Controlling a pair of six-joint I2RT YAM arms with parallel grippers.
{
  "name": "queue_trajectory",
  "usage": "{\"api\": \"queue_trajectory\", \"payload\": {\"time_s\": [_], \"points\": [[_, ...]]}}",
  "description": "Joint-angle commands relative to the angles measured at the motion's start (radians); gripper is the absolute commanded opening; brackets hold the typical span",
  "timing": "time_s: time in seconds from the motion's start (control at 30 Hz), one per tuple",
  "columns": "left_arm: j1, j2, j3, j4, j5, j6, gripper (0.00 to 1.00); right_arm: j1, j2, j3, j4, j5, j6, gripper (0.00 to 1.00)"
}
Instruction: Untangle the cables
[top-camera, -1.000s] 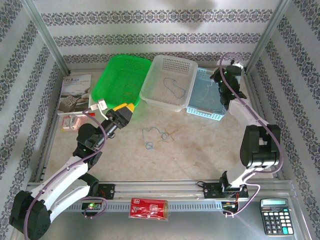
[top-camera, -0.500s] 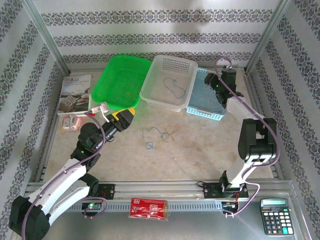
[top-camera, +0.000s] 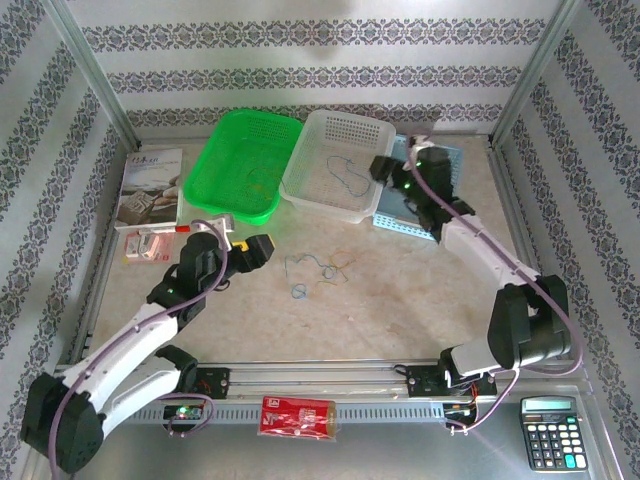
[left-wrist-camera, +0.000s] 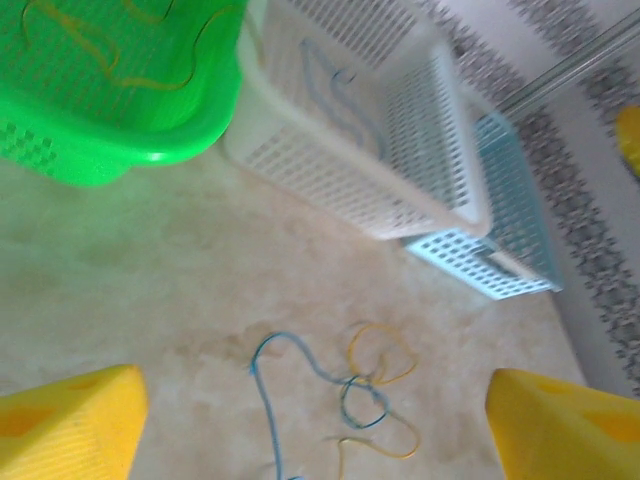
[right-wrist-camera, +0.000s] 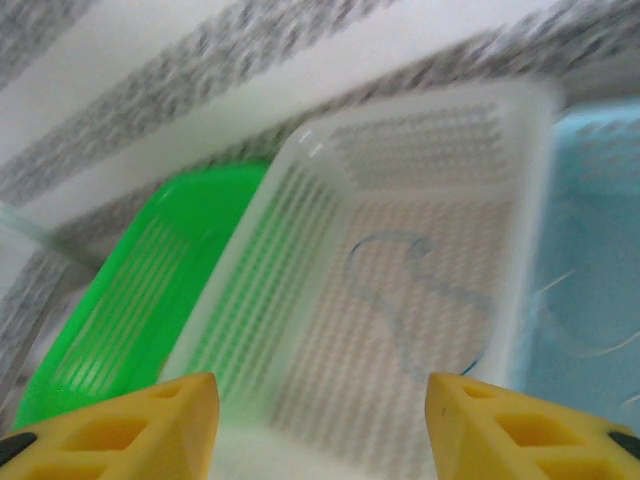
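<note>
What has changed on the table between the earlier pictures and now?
The right gripper swung left, from above the blue basket to the right rim of the white basket. The left gripper came down lower in front of the green basket. The right gripper released a white cable into the blue basket. Other cables and the baskets stayed put.

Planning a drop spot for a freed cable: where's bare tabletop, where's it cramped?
Bare: tabletop between the tangled cables and the near rail, and the strip right of them below the blue basket. Crowded: back row, where green basket, white basket and blue basket sit packed together; booklet at left edge.
</note>
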Motion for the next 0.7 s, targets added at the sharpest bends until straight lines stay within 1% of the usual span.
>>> {"api": "queue_trajectory", "payload": {"time_s": [0.0, 0.1, 0.27, 0.37, 0.47, 0.67], "points": [[0.009, 0.091, 0.051, -0.121, 0.030, 0.087, 0.81, 0.113, -0.037, -0.076, 0.020, -0.047, -0.021, 0.57], [-0.004, 0.166, 0.054, -0.103, 0.051, 0.083, 0.76, 0.224, -0.036, -0.134, 0.019, -0.040, -0.040, 0.57], [-0.041, 0.228, 0.035, -0.061, 0.018, 0.084, 0.75, 0.342, -0.009, -0.229, 0.031, 0.000, -0.050, 0.57], [-0.052, 0.279, 0.036, -0.029, 0.022, 0.080, 0.71, 0.370, 0.023, -0.270, 0.049, 0.007, -0.040, 0.57], [-0.073, 0.333, 0.048, -0.004, 0.023, 0.081, 0.69, 0.377, 0.051, -0.301, 0.079, 0.006, -0.016, 0.56], [-0.111, 0.445, 0.082, 0.044, 0.011, 0.088, 0.63, 0.404, 0.112, -0.323, 0.117, -0.011, 0.017, 0.56]]}}
